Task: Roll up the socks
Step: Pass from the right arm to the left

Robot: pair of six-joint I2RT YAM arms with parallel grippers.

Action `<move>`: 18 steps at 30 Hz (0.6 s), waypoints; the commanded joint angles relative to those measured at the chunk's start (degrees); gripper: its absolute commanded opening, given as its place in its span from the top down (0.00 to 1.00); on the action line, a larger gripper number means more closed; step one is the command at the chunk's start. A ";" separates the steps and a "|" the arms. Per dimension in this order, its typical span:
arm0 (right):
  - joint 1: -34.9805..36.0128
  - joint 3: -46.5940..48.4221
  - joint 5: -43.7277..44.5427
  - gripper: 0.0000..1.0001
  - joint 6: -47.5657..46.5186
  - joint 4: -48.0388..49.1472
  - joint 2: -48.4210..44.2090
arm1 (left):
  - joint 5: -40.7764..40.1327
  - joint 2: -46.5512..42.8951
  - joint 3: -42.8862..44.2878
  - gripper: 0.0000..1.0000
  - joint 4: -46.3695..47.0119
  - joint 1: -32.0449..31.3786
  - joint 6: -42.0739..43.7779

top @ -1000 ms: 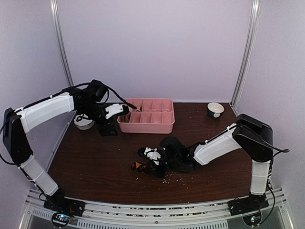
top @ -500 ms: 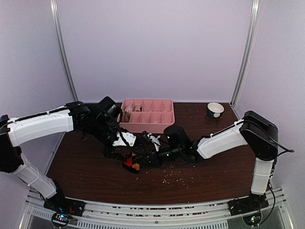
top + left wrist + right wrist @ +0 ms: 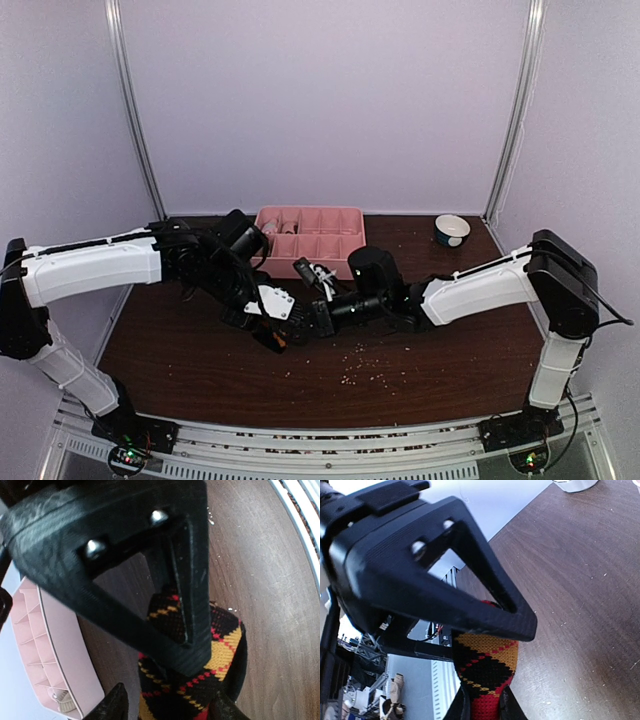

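One checked sock [image 3: 225, 655], pinched in the right end effector [image 3: 484, 706], the left end effector [image 3: 167, 707] half open around it.

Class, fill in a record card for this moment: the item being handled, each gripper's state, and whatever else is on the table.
Item handled: argyle sock, black with red and yellow diamonds
Right gripper: shut on the sock
Left gripper: open, fingertips either side of the same sock
Behind the grippers: pink tray
Far right corner: small bowl
Surface: dark wood table with scattered crumbs
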 commanded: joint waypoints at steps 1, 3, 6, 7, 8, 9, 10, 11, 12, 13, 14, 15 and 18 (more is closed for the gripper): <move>0.48 1.38 -2.95 1.00 8.93 4.37 0.13 | -4.18 -2.23 0.14 0.47 3.08 -2.76 1.40; 0.46 0.96 -3.69 1.00 13.77 8.90 0.59 | -6.09 -2.75 -1.27 0.46 3.51 -3.87 1.76; 0.48 0.99 -4.60 1.00 20.12 13.44 1.79 | -8.71 -4.06 -3.74 0.47 5.46 -4.53 2.29; 0.57 0.99 -4.87 1.00 22.19 15.13 2.24 | -9.44 -4.33 -4.03 0.47 6.17 -4.55 2.14; 0.52 0.86 -5.15 1.00 24.23 17.27 2.62 | -10.10 -4.46 -4.24 0.48 6.61 -4.55 1.95; 0.52 0.73 -5.36 1.00 26.08 19.51 2.96 | -10.77 -4.52 -4.48 0.50 7.25 -4.55 1.83; 0.66 0.66 -5.51 1.00 27.71 20.88 3.30 | -11.85 -4.69 -4.90 0.53 8.16 -4.55 1.81; 0.74 0.95 -5.90 1.00 28.48 21.17 3.65 | -13.30 -4.94 -5.31 0.57 9.42 -4.55 1.93; 0.83 1.16 -6.19 1.00 29.00 21.23 3.92 | -14.97 -5.14 -5.92 0.63 10.88 -4.55 2.10; 0.89 1.26 -6.27 1.00 29.54 21.16 4.18 | -16.93 -5.38 -6.51 0.69 12.57 -4.55 2.29; 0.88 1.24 -6.42 1.00 29.92 20.89 4.42 | -18.83 -5.66 -7.14 0.76 14.30 -4.55 2.52; 0.88 1.06 -6.50 1.00 30.68 20.93 4.65 | -20.85 -5.83 -7.73 0.83 15.99 -4.55 2.67; 0.88 0.96 -5.91 0.92 31.80 19.98 4.92 | -23.08 -5.72 -7.05 0.99 15.92 -4.50 1.12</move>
